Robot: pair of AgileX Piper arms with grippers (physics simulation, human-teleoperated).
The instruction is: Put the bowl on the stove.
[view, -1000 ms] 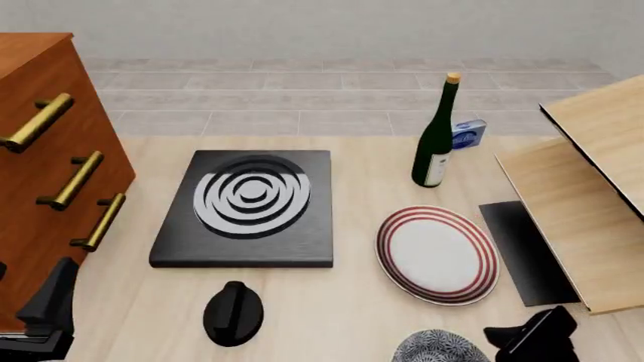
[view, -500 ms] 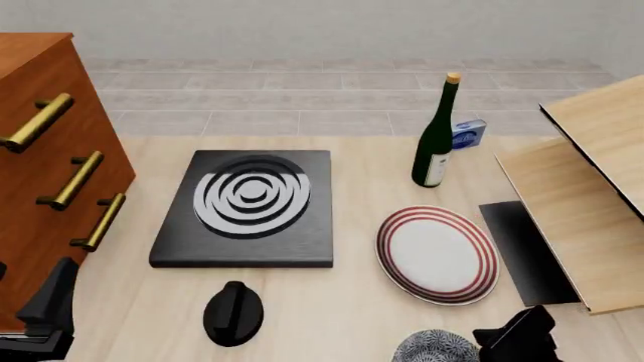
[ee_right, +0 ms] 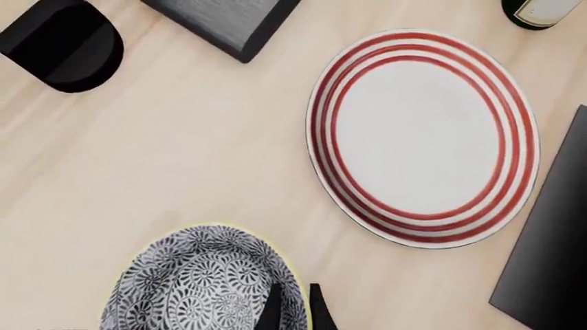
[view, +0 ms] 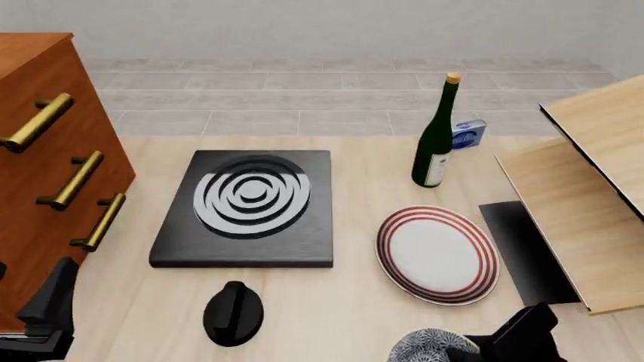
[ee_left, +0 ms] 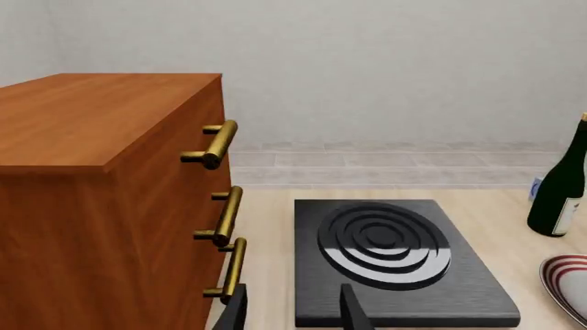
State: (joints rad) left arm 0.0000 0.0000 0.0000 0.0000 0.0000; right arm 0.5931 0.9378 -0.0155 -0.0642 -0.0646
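Right gripper (ee_right: 291, 306) (nearly closed) — pinching bowl (ee_right: 197, 282) rim.

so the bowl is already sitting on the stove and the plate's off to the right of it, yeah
Not quite. The bowl is not on the stove; the front view shows it on the table at the near edge, below the plate, with the burner rings bare. The plate does lie to the stove's right.
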